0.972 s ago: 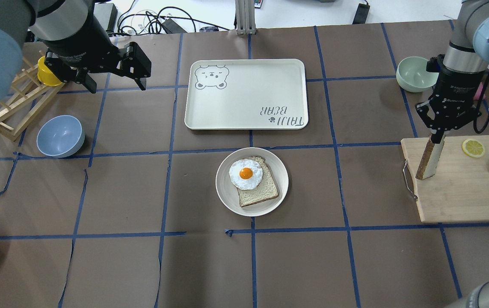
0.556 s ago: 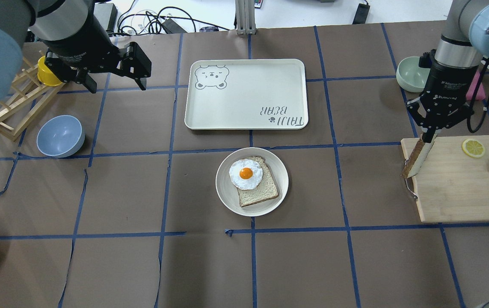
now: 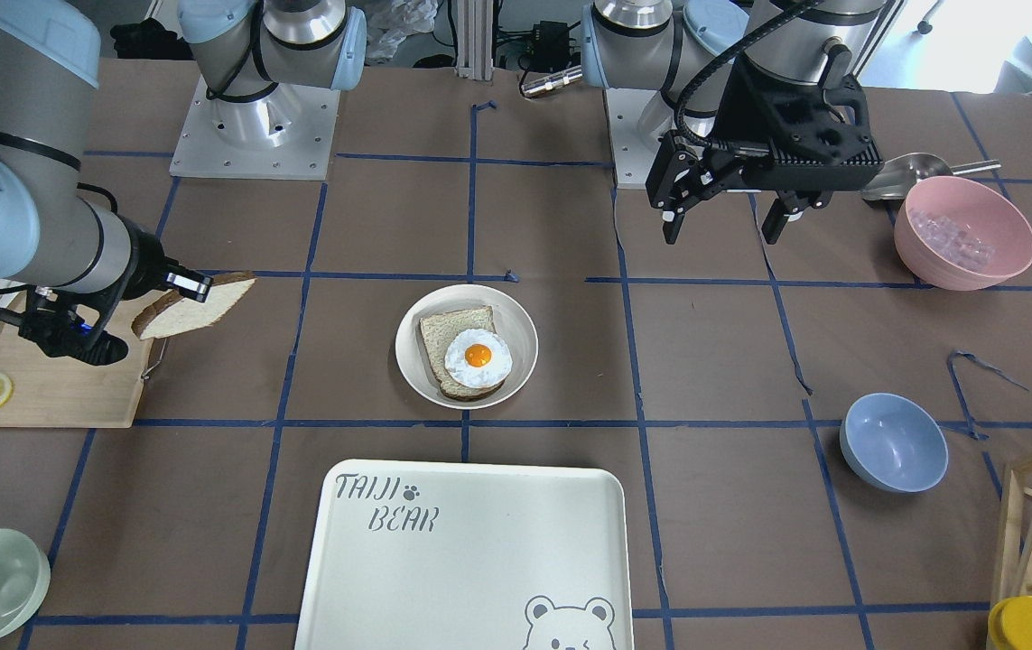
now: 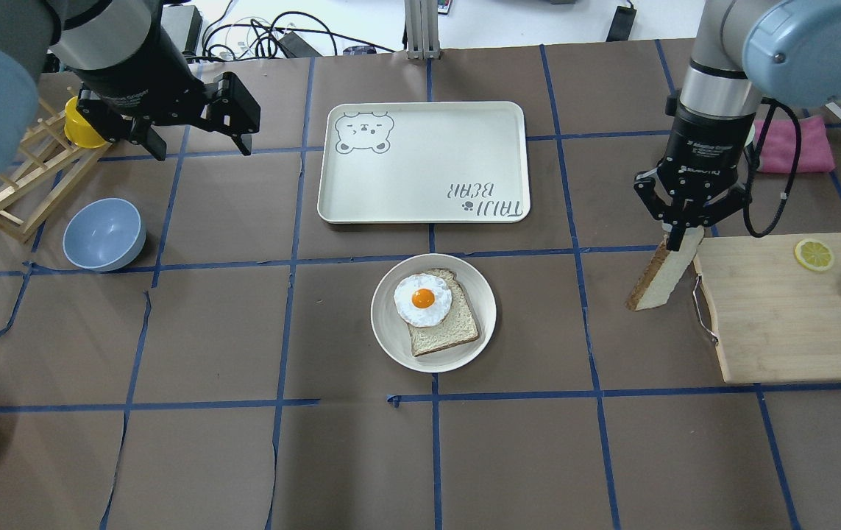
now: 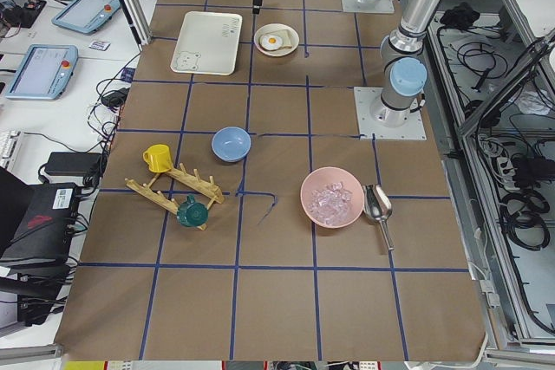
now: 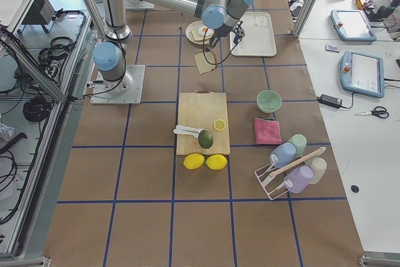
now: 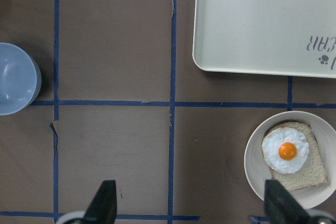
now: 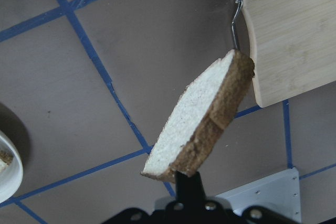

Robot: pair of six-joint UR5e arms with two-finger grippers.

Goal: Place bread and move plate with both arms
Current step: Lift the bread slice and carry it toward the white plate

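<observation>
My right gripper [image 4: 685,239] is shut on the bread [image 4: 657,282], which hangs edge-down in the air just left of the cutting board; it also shows in the front view [image 3: 195,306] and the right wrist view [image 8: 202,124]. The plate [image 4: 388,335] lies at the table's centre and holds a darker slice with a fried egg [image 4: 422,299]. The plate also shows in the left wrist view [image 7: 255,174]. My left gripper [image 4: 196,143] is open and empty, high over the far left; its fingertips [image 7: 107,203] frame bare table.
A cream bear-print tray [image 4: 424,162] lies behind the plate. A wooden cutting board [image 4: 781,316] at right carries a lemon slice [image 4: 814,255], cutlery and an avocado. A blue bowl [image 4: 104,234] and a wooden rack [image 4: 15,180] stand at left. A pink bowl [image 3: 964,232] stands near the robot's left.
My right gripper has carried the bread leftward off the cutting board toward the plate. The left arm has not moved.
</observation>
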